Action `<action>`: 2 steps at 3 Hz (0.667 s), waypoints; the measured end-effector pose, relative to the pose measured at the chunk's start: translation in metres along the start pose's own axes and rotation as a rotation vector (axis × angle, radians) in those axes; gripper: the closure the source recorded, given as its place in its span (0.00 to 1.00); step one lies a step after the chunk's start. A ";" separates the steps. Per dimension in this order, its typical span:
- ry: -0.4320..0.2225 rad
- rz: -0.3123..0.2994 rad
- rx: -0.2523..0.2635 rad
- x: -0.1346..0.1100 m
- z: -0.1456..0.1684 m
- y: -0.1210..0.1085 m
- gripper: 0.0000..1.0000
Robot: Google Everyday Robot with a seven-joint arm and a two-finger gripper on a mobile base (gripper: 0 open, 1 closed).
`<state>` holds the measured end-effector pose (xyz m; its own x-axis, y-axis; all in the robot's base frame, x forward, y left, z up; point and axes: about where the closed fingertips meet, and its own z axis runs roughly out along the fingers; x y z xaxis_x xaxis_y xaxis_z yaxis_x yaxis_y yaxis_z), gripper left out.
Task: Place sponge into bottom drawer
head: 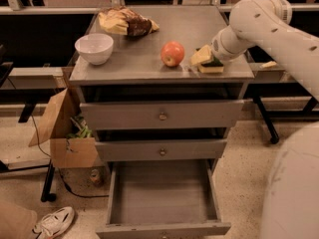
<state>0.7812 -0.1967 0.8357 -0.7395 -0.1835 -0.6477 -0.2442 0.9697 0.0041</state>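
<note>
The tool [205, 59] sits at right front of the worktop [134, 61], covering only the right end of the sponge [213, 69]; most of it shows. Its arm [279, 29] is cut off by the right edge. Front of bottom drawer [164, 229] is clipped by the lower edge. The packet [127, 23] at the back is too blurred to identify.
</note>
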 end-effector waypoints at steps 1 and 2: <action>0.006 0.002 0.009 -0.001 0.007 -0.007 0.42; -0.011 0.009 0.029 -0.001 -0.002 -0.021 0.65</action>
<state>0.7854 -0.2173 0.8376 -0.7347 -0.1728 -0.6560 -0.2190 0.9757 -0.0118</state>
